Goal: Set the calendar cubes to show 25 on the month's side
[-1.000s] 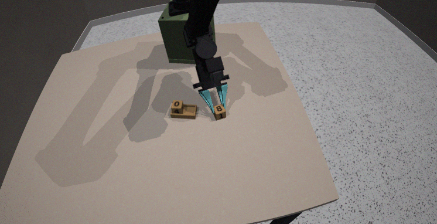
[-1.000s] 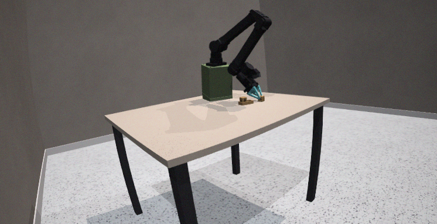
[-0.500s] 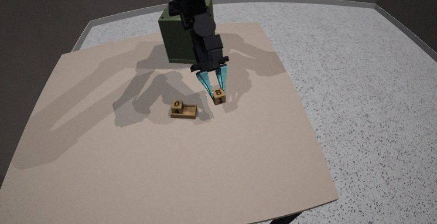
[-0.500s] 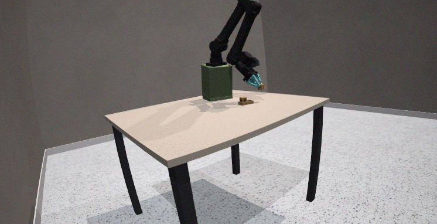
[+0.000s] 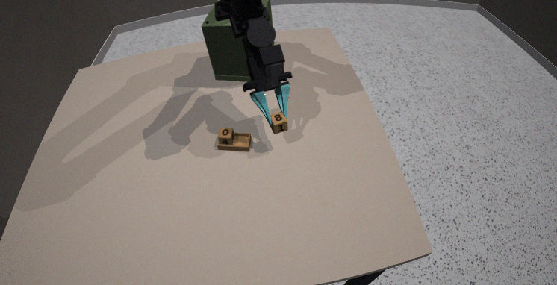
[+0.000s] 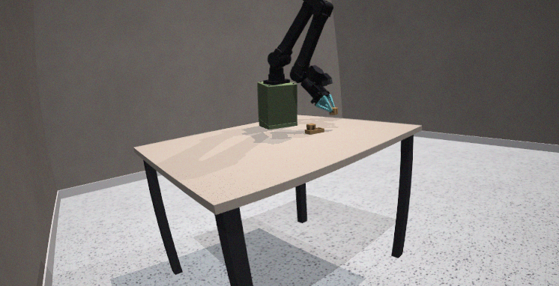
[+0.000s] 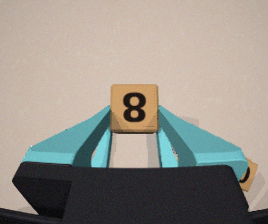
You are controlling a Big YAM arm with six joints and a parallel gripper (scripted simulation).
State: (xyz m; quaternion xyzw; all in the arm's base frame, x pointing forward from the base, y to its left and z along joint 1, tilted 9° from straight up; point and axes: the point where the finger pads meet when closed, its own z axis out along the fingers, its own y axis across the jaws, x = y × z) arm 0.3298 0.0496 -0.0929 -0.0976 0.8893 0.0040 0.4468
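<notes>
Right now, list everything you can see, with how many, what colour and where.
Table: one, beige top, black legs, on the speckled floor.
Tray: one, brown, on the table.
Cubes: two, light brown; one in the tray, the 8-topped cube raised off the table.
Pedestal: one, green, under the arm.
Arm: one, black.
Gripper: one, turquoise fingers, around the 8-topped cube.
</notes>
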